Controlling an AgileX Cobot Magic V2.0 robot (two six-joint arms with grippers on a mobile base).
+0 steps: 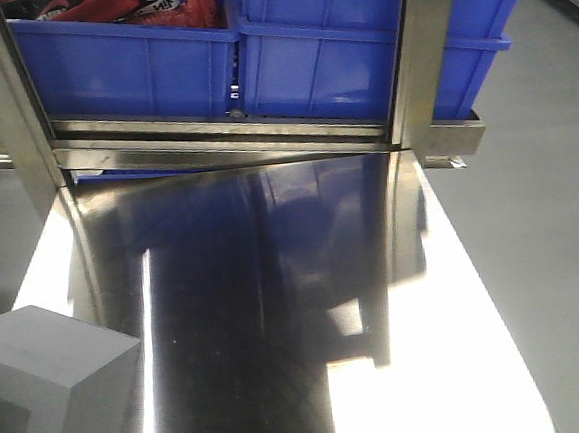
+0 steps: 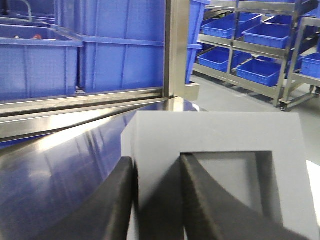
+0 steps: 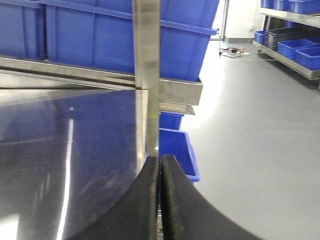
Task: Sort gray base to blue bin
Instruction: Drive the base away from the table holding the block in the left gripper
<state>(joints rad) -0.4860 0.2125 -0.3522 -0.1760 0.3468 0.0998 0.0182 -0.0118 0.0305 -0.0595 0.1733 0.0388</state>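
Front view: showed the gray base (image 1: pixel 57 380), a matte cube-like block, at the near left corner of the polished steel surface (image 1: pixel 277 318), well apart from the blue bin (image 1: pixel 328 63), a large glossy plastic tub on the far rack.

Left wrist view: caught the left end effector (image 2: pixel 157 160) grasping the gray base, black fingers (image 2: pixel 117 200) clamped on one wall, one outside, one inside the square recess.

Right wrist view: found the right end effector (image 3: pixel 160 159) clenched on nothing, fingers pressed together near an upright steel post (image 3: pixel 146 75).
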